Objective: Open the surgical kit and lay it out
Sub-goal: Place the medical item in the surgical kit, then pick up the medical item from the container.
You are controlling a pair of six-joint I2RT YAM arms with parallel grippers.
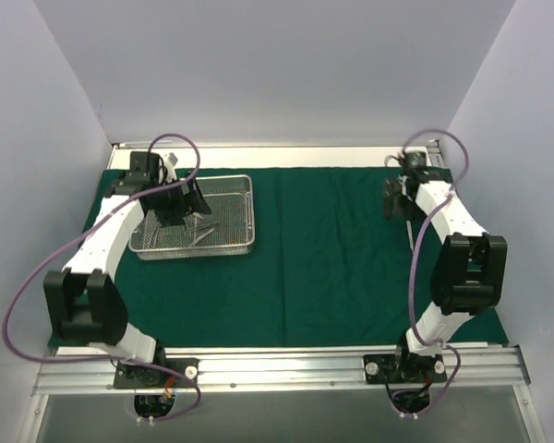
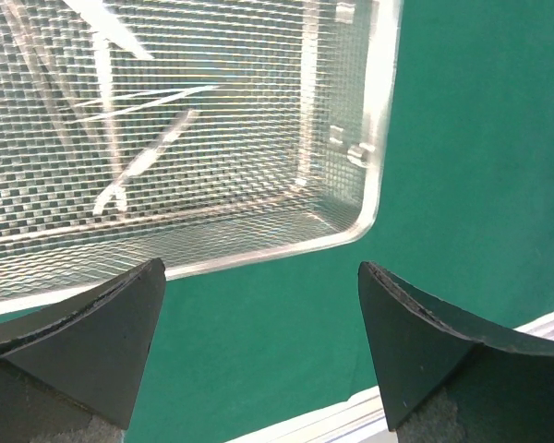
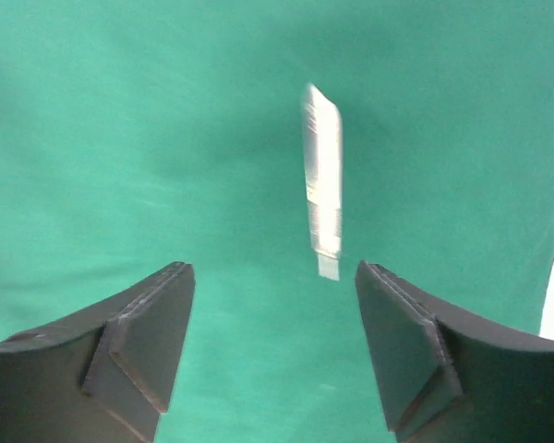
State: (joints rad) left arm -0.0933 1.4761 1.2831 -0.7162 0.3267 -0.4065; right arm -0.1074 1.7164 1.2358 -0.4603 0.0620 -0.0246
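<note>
Well, cloth: the dark green cloth (image 1: 342, 258) lies spread open and flat, with a few faint creases running across it.
Tray: the silver wire-mesh tray (image 1: 253, 217) sits upright on the far left part of the cloth, its long side running left to right.
Tray contents: several slim steel instruments (image 2: 134, 171) lie loose on the mesh floor, some crossing one another; I cannot count them.
Left gripper: the left gripper (image 2: 261, 268) hangs over the left part of the tray, jaws spread wide with nothing between them. From its wrist, a rounded tray corner shows just beyond the fingertips.
Right gripper: the right gripper (image 3: 275, 268) is at the far right of the cloth, well apart from the tray, jaws parted and gripping nothing.
Single instrument: one slim steel piece (image 3: 321, 175) shows blurred against the cloth ahead of the right fingers, touching neither. Whether it rests on the cloth I cannot tell.
</note>
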